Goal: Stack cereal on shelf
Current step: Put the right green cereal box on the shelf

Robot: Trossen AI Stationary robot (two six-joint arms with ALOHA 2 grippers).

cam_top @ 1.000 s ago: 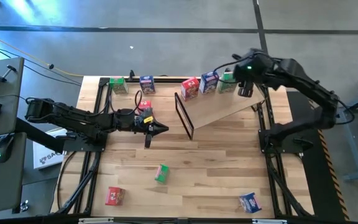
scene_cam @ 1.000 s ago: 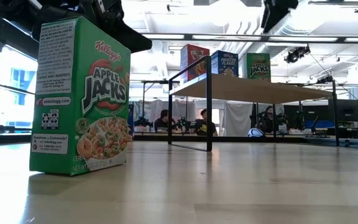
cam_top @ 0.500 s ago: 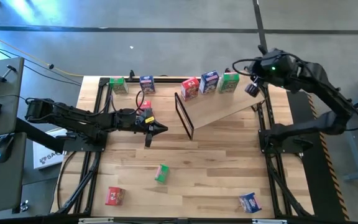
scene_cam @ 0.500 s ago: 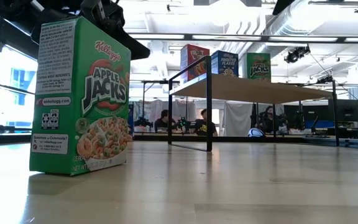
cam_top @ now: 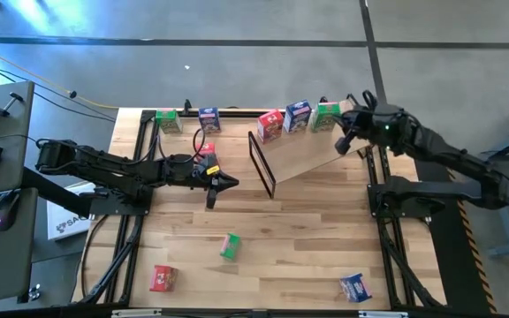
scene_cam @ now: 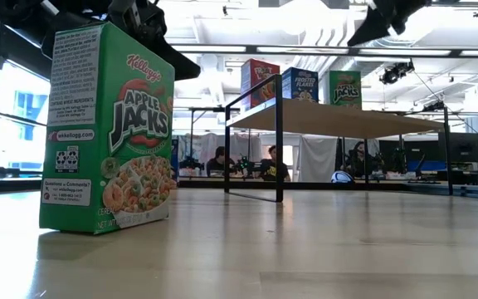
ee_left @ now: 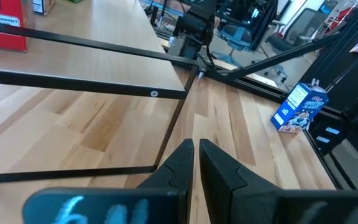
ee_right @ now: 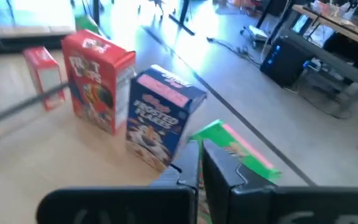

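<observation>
Support surface: planked wood table [cam_top: 307,238], black frame rails along L and R sides.

Shelf [cam_top: 312,152]: light plywood board w/ black metal frame end [cam_top: 262,164], stands on table at far-right area, set at an angle. On shelf, far edge, in a row: red box [cam_top: 270,124], blue box [cam_top: 297,116], green box [cam_top: 325,117], all upright, just beside each other.

Directly on table:
- green box [cam_top: 168,120] and blue box [cam_top: 208,118], far-left edge.
- green Apple Jacks box [cam_top: 229,246], centre-near.
- red box [cam_top: 163,278], near-left corner.
- blue box [cam_top: 355,287], near-right corner.
</observation>
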